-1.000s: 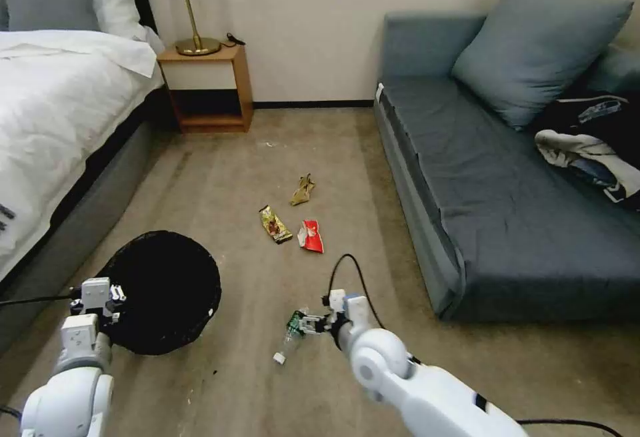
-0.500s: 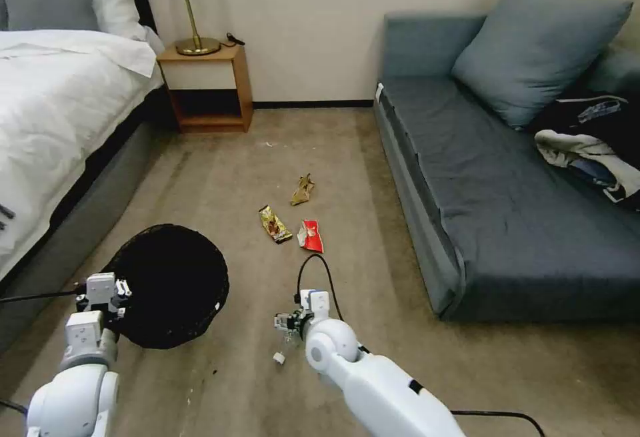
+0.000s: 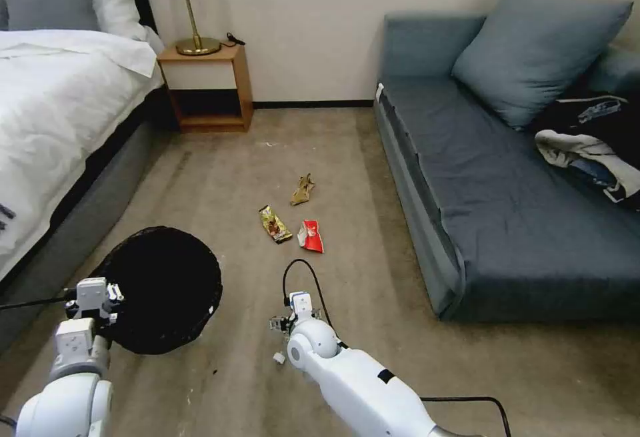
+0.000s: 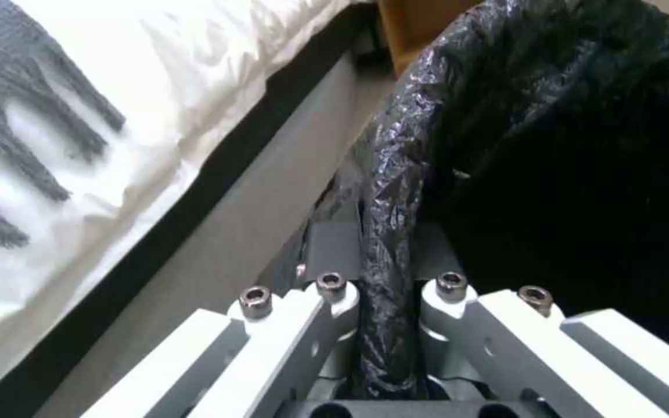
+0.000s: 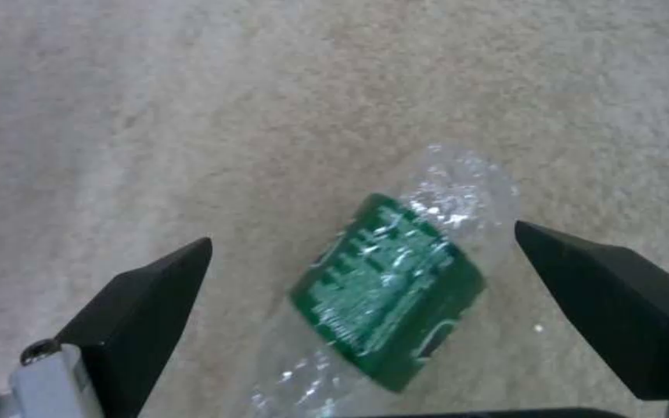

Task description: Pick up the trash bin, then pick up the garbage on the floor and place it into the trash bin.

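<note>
Now the left end effector [image 4: 387, 325] is clamped on the rim of the trash bin [image 3: 163, 287], at the lower left of the frame beside the bed [image 3: 60, 123]; the black liner is pinched between its two fingers [image 4: 327, 307]. The right end effector [image 5: 362, 273] hangs over the carpet [image 5: 195, 116] at the lower middle of the frame, fingers spread wide on both sides of the clear bottle [image 5: 389, 284] with the green label, not touching it. The bottle lies on the floor. Higher in the frame, near the middle, lie the red wrapper [image 3: 311, 235], the yellow-brown wrapper [image 3: 275, 224] and the tan wrapper [image 3: 303, 189], near each other on the carpet.
</note>
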Controlling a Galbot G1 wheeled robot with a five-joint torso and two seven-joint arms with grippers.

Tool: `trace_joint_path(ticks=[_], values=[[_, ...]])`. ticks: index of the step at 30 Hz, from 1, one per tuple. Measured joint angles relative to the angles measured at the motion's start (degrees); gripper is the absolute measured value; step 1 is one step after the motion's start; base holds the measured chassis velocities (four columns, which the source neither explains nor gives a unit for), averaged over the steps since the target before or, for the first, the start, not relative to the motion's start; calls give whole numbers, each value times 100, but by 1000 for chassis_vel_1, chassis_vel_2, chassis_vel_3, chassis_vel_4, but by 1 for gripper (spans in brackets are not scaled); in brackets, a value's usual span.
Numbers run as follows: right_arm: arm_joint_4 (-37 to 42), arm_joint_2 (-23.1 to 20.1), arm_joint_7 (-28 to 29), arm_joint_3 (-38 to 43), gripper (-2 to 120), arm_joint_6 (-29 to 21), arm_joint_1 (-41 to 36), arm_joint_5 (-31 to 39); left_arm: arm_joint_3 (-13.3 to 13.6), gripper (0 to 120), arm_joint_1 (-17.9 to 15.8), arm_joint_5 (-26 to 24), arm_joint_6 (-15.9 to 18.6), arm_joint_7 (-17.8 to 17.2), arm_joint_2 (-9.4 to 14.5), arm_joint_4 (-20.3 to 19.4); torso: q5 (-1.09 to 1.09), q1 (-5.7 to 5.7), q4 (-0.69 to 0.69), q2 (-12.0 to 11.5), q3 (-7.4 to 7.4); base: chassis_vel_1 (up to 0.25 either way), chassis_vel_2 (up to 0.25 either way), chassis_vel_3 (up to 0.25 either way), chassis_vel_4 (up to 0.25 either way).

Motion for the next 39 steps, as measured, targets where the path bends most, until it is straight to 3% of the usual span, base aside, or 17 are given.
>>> trace_joint_path(ticks=[6, 19, 24, 27, 32, 34, 36, 39], values=[[-111, 28, -2, 72, 82, -55, -109, -271, 10, 5, 4, 49, -24, -1, -57, -23, 1, 0, 0, 0, 0, 0, 0, 0, 0], [343, -401, -202, -73, 32, -73, -355, -534, 52, 5, 2, 112, -27, -6, -117, -41, 1, 0, 0, 0, 0, 0, 0, 0, 0], [503, -529, -249, -79, 21, -9, -380, -638, 67, 5, 2, 114, -29, -6, -125, -42, 1, 0, 0, 0, 0, 0, 0, 0, 0], [947, -777, -350, -61, 13, 183, -381, -688, 108, 5, 17, 61, -29, -6, -129, -61, 2, 0, 0, 0, 0, 0, 0, 0, 0], [2341, -1346, -616, 76, 0, 855, -400, -251, 224, 5, 88, -179, -3, 64, -158, -84, 1, 0, -1, 0, 0, 0, 0, 0, 0], [3085, -1525, -776, 92, 0, 1129, -436, 220, 281, 5, 129, -343, 53, 102, -188, -109, 2, 0, -1, 0, 0, 0, 0, 0, 0], [3345, -1581, -897, 79, 0, 1291, -445, 371, 304, 5, 139, -388, 76, 122, -211, -116, 2, -1, -1, 0, 0, 0, 0, 0, 0], [3896, -1676, -1579, -137, 0, 1888, -428, 615, 356, 5, 142, -594, 176, 170, -311, -167, 2, 0, 0, 0, 0, 0, 0, 0, 0]])
